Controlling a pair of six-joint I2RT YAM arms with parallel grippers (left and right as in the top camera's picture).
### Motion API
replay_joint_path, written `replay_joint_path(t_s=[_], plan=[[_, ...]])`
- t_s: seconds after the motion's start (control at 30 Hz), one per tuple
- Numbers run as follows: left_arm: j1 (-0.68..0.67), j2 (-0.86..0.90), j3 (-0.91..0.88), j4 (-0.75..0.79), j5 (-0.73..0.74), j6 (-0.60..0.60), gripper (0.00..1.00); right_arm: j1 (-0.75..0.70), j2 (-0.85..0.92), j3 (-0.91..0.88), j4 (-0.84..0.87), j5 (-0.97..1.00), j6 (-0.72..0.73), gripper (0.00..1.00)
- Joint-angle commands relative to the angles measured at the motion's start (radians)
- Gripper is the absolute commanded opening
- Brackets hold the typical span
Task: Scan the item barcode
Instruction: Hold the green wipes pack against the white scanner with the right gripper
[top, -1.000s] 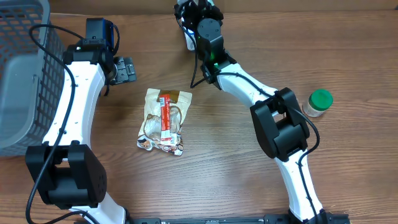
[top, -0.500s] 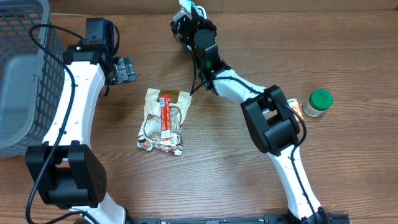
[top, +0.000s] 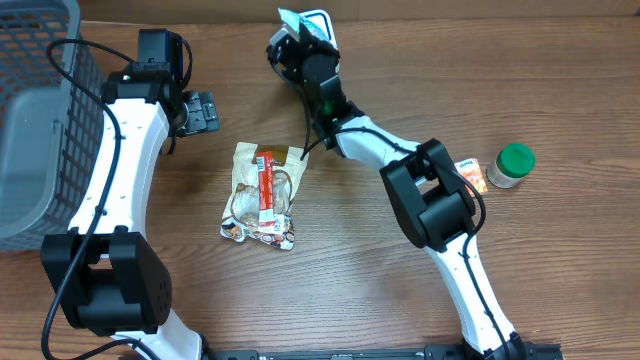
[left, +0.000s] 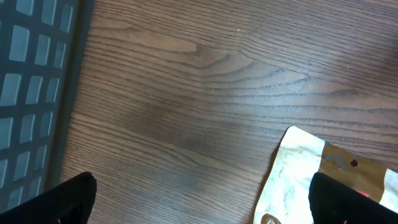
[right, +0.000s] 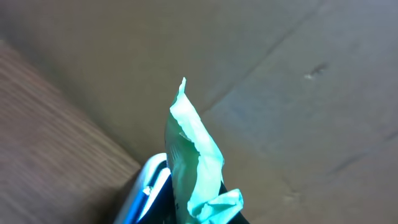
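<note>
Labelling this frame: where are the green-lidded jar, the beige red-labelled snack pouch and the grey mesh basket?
green-lidded jar (top: 517, 158): overhead, its lid
beige red-labelled snack pouch (top: 267, 185): overhead, red label
grey mesh basket (top: 35, 45): overhead, mesh wall

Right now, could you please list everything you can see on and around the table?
basket: one, grey, far left corner
snack packet: one, cream and brown with a red label, flat on the table, left of centre
jar: one, green lid, right side
small sachet: one, orange and white, beside the jar
thin packet: one, pale green, held at the far edge
table: one, brown wood
left gripper: one, open, empty, by the basket
right gripper: one, shut on the thin packet
</note>
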Motion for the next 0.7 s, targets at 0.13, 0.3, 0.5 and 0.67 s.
replay_joint_path(t_s=[0.13,0.3,0.5,0.67], plan=[[0.004,0.005,0.01,0.004,-0.011,-0.01,1.0,0.018,0.009,0.013,-0.035,0.006,0.011,0.04],[0.004,0.005,0.01,0.004,-0.011,-0.01,1.0,0.017,-0.005,0.013,0.039,0.097,0.011,0.03],[0.004,0.005,0.01,0.004,-0.011,-0.01,1.0,0.018,-0.147,0.013,-0.031,0.117,0.06,0.03],[0.004,0.005,0.01,0.004,-0.011,-0.01,1.0,0.016,-0.333,0.013,-0.22,0.103,0.116,0.03]])
